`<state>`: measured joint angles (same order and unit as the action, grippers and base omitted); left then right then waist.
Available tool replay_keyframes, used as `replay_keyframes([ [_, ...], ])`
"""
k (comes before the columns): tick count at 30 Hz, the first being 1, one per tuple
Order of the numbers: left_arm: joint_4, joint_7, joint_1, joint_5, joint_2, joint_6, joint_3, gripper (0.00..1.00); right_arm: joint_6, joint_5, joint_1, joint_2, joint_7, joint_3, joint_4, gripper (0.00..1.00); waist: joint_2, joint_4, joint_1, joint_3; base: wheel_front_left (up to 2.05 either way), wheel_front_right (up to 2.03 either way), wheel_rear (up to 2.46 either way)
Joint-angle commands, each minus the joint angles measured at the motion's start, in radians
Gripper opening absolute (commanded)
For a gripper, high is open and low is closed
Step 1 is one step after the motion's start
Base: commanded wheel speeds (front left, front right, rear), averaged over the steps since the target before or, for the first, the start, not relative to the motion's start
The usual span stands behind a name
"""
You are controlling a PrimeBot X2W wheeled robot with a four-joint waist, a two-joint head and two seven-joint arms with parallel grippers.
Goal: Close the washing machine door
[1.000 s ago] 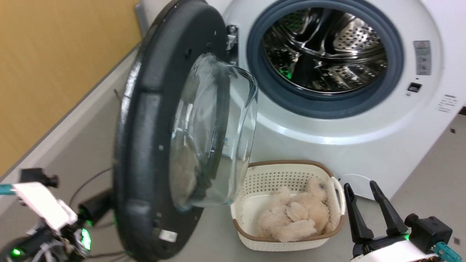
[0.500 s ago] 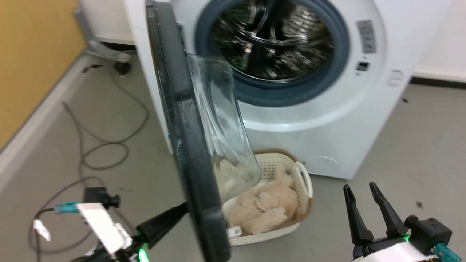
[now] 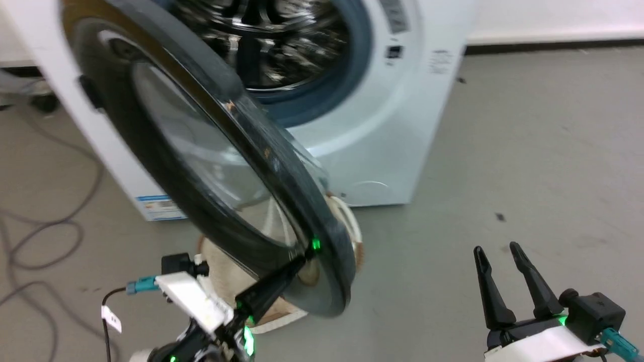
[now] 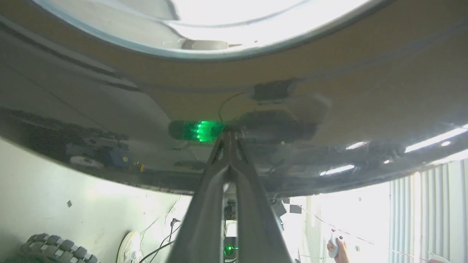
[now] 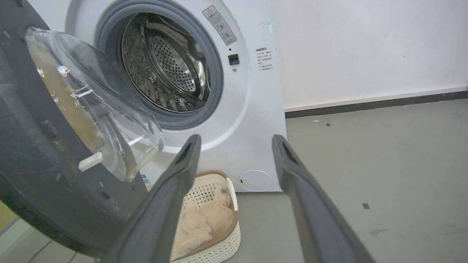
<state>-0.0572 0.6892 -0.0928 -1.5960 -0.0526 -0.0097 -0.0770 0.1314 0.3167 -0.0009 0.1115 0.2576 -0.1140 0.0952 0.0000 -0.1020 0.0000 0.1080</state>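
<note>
The washing machine (image 3: pixel 382 141) stands at the top of the head view, its steel drum uncovered. Its black-rimmed washing machine door (image 3: pixel 201 166) hangs partly swung out, glossy outer face towards me. My left gripper (image 3: pixel 304 257) is shut, its tip touching the door's lower outer rim. In the left wrist view the shut left gripper (image 4: pixel 229 137) meets the shiny door (image 4: pixel 329 91). My right gripper (image 3: pixel 495 250) is open and holds nothing at the lower right, away from the door. The right wrist view shows the open right gripper (image 5: pixel 236 138), the machine (image 5: pixel 252 109) and the door's inner side (image 5: pixel 36 164) with its glass bowl.
A cream laundry basket (image 5: pixel 223 237) with fluffy beige cloth sits on the floor under the door, its rim (image 3: pixel 352 226) showing behind the door. Cables (image 3: pixel 30 241) lie on the floor at the left. A person's hand (image 4: pixel 338 248) holds a controller behind me.
The head camera has turned, shifting the machine leftwards in the picture. The door has swung from edge-on to showing its outer face, with my left gripper tip now on its lower rim. The right gripper is unchanged.
</note>
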Motion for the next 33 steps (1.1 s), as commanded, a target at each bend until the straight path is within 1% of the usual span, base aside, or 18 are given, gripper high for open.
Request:
replay_keyframes([
  [1,-0.012,-0.018,-0.03,-0.007,0.002,-0.011,-0.012,0.0,-0.001,-0.001,-0.014,0.001,0.004,0.002,-0.004,1.0,0.0,-0.059,0.0,0.031,0.0,0.0,0.0],
  [6,-0.091,-0.15,-0.126,-0.023,0.002,-0.041,-0.061,0.0,-0.001,0.001,-0.022,-0.008,0.004,0.0,-0.007,1.0,0.0,-0.13,0.0,0.061,0.0,0.0,0.0],
  [10,-0.16,-0.281,-0.218,-0.03,0.002,-0.058,-0.098,0.0,-0.001,0.004,-0.029,-0.019,0.004,-0.008,-0.008,1.0,0.0,-0.176,0.0,0.083,0.0,0.0,0.0],
  [16,-0.287,-0.482,-0.375,-0.05,0.002,-0.074,-0.149,0.0,-0.001,0.006,-0.04,-0.032,0.004,-0.017,-0.007,1.0,0.0,-0.216,0.0,0.108,0.0,0.0,0.0],
  [20,-0.375,-0.584,-0.471,-0.056,0.002,-0.086,-0.186,0.0,-0.001,0.005,-0.044,-0.038,0.004,-0.02,-0.006,1.0,0.0,-0.227,0.0,0.118,0.0,0.0,0.0],
  [23,-0.433,-0.623,-0.527,-0.069,0.002,-0.096,-0.209,0.0,-0.001,0.004,-0.048,-0.041,0.004,-0.023,-0.005,1.0,0.0,-0.229,0.0,0.122,0.0,0.0,0.0],
  [27,-0.478,-0.637,-0.561,-0.099,0.002,-0.11,-0.239,0.0,-0.001,0.001,-0.05,-0.042,0.004,-0.021,-0.003,1.0,0.0,-0.218,0.0,0.115,0.0,0.0,0.0],
  [30,-0.49,-0.632,-0.544,-0.102,0.002,-0.117,-0.266,0.0,-0.001,-0.002,-0.045,-0.04,0.004,-0.018,0.0,1.0,0.0,-0.197,0.0,0.098,0.0,0.0,0.0],
  [33,-0.48,-0.623,-0.5,-0.067,-0.009,-0.12,-0.295,0.0,-0.001,-0.003,-0.038,-0.034,0.004,-0.015,0.002,1.0,0.0,-0.171,0.0,0.071,0.0,0.0,0.0],
])
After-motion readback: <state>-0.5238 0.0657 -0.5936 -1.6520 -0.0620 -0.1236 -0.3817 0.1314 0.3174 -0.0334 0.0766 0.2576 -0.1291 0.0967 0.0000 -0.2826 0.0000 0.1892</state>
